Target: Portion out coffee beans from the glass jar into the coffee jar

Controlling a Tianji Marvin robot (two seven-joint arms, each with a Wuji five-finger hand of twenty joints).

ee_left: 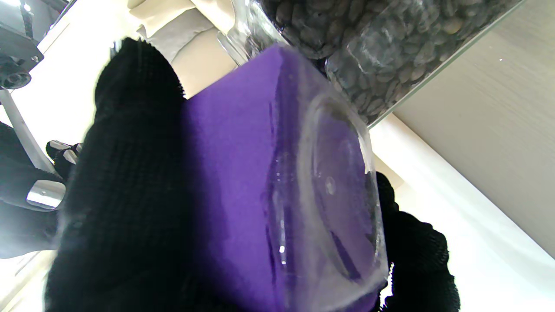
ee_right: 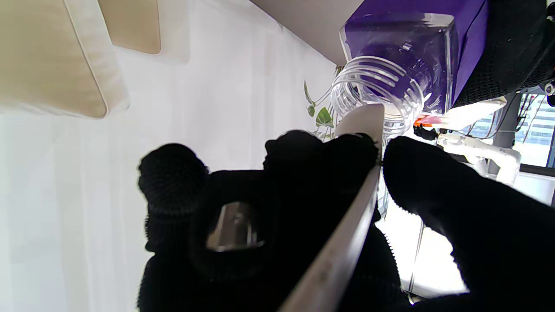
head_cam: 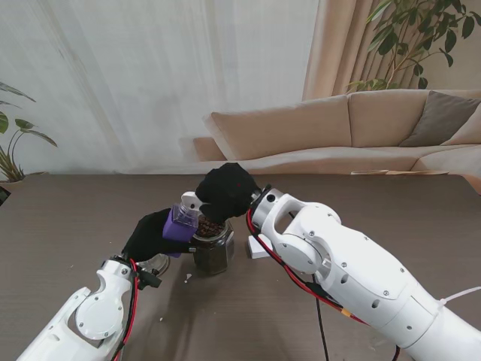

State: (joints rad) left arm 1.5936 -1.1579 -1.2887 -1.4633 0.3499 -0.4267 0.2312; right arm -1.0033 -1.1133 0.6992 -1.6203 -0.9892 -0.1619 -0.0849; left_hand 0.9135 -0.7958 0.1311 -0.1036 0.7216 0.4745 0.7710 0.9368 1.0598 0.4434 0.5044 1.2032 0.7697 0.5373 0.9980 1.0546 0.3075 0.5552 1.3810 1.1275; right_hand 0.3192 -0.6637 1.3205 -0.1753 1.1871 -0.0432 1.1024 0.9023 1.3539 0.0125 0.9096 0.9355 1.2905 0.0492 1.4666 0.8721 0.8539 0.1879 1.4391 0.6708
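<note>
The glass jar (head_cam: 213, 252) stands open on the table, filled with dark coffee beans (ee_left: 381, 47). Just to its left, my left hand (head_cam: 150, 235) is shut on the small clear coffee jar (head_cam: 181, 223) with a purple label (ee_left: 234, 173), held tilted beside the glass jar's rim. My right hand (head_cam: 225, 192) hovers over both jars, shut on a pale spoon handle (ee_right: 347, 225). The spoon's far end (ee_right: 362, 119) sits at the coffee jar's open threaded mouth (ee_right: 377, 93). The spoon's bowl and any beans in it are hidden.
A white flat object (head_cam: 260, 247) lies on the table just right of the glass jar, under my right forearm. A round lid-like thing (head_cam: 158, 264) lies near my left wrist. A beige sofa (head_cam: 353, 128) runs behind the table's far edge.
</note>
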